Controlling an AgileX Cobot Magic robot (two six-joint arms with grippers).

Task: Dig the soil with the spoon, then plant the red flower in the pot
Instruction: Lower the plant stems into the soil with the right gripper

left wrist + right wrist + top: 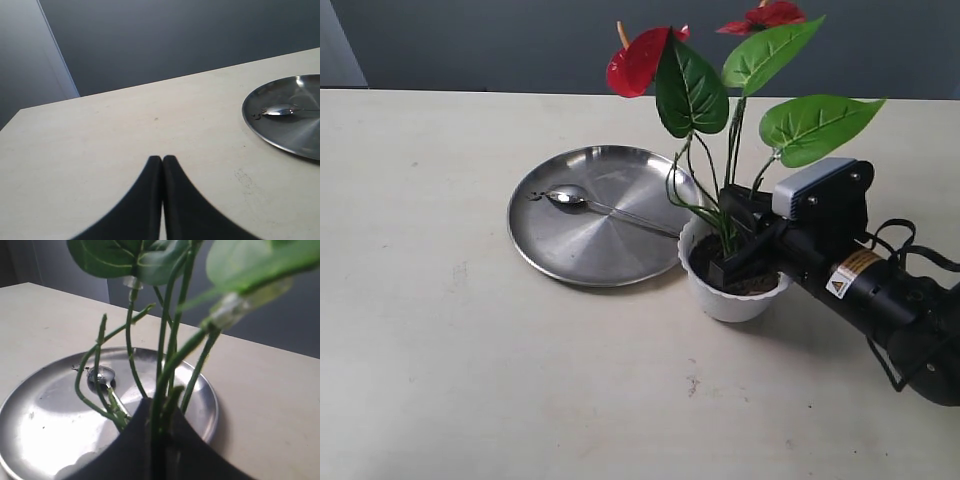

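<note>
The red flower (650, 58) stands upright with its stems (165, 355) down in the small white pot (725, 300), whose dark soil (758, 284) shows at the rim. My right gripper (732, 262) is shut on the flower's stems just above the soil; in the right wrist view that same right gripper (159, 412) has the green stems pinched between its black fingers. The spoon (582, 202) lies in the steel plate, bowl to the left. My left gripper (162, 159) is shut on nothing, over bare table; it is out of the exterior view.
The round steel plate (570, 255) sits just left of the pot, touching or nearly touching it. The plate (280, 137) also shows at the edge of the left wrist view. A dark wall runs behind the pale table (440, 330).
</note>
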